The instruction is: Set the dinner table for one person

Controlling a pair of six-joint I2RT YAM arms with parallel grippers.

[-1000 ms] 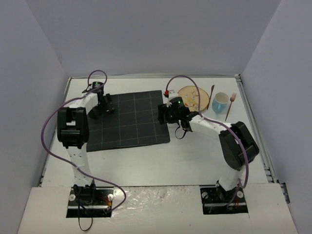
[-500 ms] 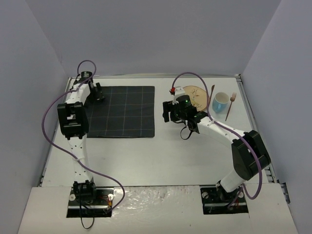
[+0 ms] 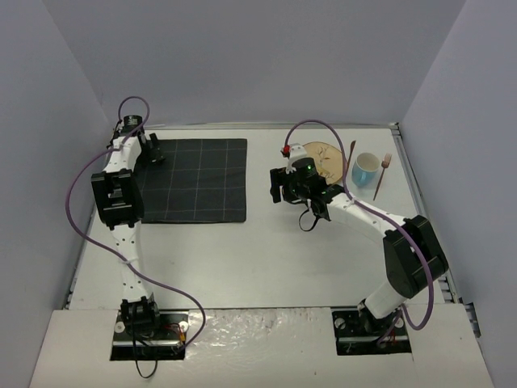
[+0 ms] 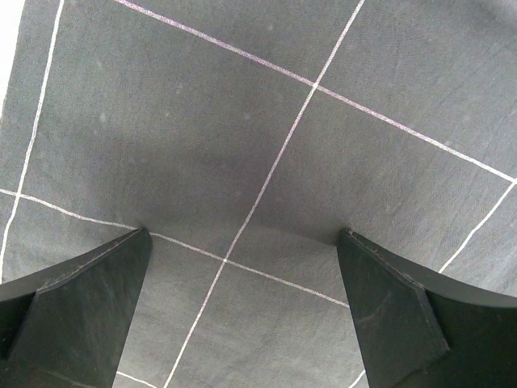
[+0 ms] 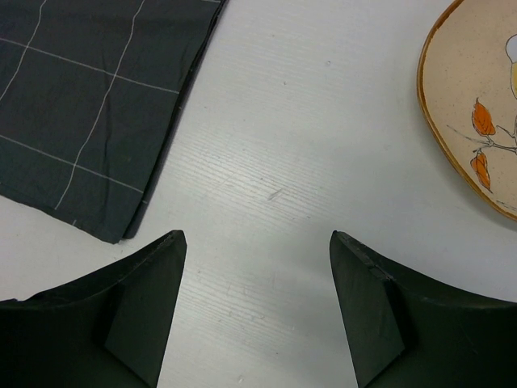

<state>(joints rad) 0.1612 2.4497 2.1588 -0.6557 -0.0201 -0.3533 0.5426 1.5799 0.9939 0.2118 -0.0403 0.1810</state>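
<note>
The white dinner table (image 3: 266,250) carries a dark grid-lined placemat (image 3: 194,179) lying flat at its far left. My left gripper (image 3: 151,149) stands over the mat's far left corner. In the left wrist view the left gripper (image 4: 244,232) is open, its fingertips (image 4: 97,291) down at the cloth (image 4: 266,121) and nothing between them. My right gripper (image 3: 279,186) hovers right of the mat. It is open over bare table (image 5: 283,162), between the mat's edge (image 5: 89,97) and a beige plate (image 5: 477,105).
The plate (image 3: 323,160) with its leaf drawing sits at the far right, partly behind my right wrist. Beside it lie a brown utensil (image 3: 350,158), a blue cup (image 3: 365,170) and a wooden fork (image 3: 381,176). The table's metal rim (image 3: 404,162) runs close by.
The placemat has slid left and toward the back and now lies square. My left gripper went with it to the far left corner. My right gripper came off the mat's right edge.
</note>
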